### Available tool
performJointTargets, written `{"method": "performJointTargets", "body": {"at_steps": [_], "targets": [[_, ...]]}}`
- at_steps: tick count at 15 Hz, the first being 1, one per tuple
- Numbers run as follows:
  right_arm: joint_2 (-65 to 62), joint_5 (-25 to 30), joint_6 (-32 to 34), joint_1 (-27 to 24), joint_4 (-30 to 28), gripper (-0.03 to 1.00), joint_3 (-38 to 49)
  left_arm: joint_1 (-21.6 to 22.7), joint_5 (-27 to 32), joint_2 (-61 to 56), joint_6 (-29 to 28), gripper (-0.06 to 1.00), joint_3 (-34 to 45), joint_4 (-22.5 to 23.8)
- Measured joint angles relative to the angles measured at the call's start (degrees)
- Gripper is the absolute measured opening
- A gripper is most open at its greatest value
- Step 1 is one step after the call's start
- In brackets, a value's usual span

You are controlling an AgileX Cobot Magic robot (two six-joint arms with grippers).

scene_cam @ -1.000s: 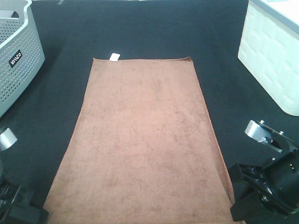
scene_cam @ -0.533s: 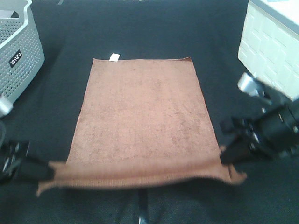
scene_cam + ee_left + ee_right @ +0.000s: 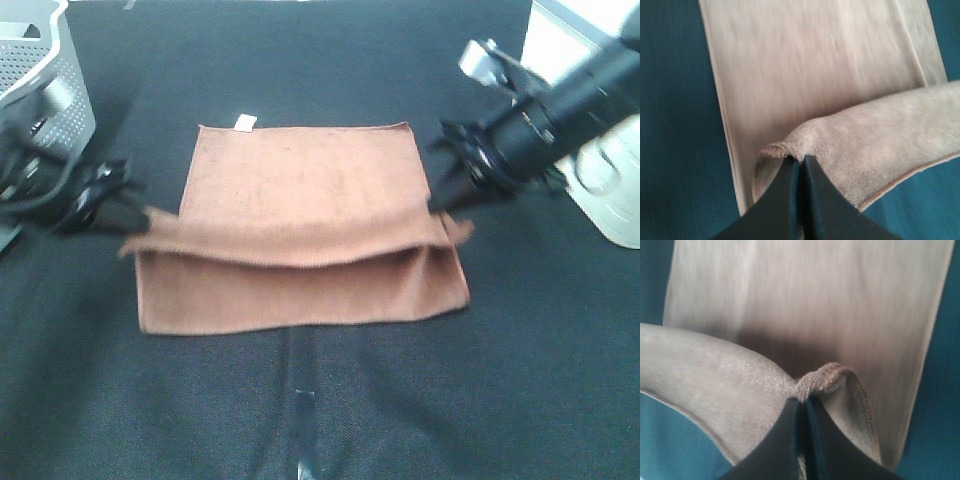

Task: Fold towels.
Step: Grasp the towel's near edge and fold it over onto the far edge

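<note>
The brown towel lies on the black table with its white tag at the far edge. Its near part is lifted and doubled back over the rest, with a fold along the near side. My left gripper is shut on the towel's left near corner. My right gripper is shut on the right near corner. Both hold the lifted edge a little above the flat cloth, about halfway along it.
A grey perforated basket stands at the far left, close behind my left arm. A white bin stands at the far right, behind my right arm. Black table surface lies in front of the towel.
Both grippers have lifted the towel's near corners and carried them away from the front edge toward the far side. The near half now arches over the flat half.
</note>
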Motion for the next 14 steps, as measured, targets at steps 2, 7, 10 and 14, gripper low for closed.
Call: {"method": "performJointTargets", "body": {"at_steps": [2,7,10,14], "targets": [[5.96,1.03,2.64,0.00,-1.78,0.00,-9.63,0.00,-0.11,5.79,0.00,0.00,-8.88,2.69],[20.74,4.35,10.71,-0.97,-9.11,0.00,-34.89,0.92,-0.80,18.91,0.00,0.00,-28.42,4.53],[29.45,5.73,11.29,-3.67,-10.14,0.00,-49.96,1.38,-4.41,27.27,0.00,0.00,-38.85,4.98],[39.19,6.25,11.12,-3.84,-10.66,0.00,-63.77,1.38,-7.28,35.98,0.00,0.00,-50.48,5.33]]}}
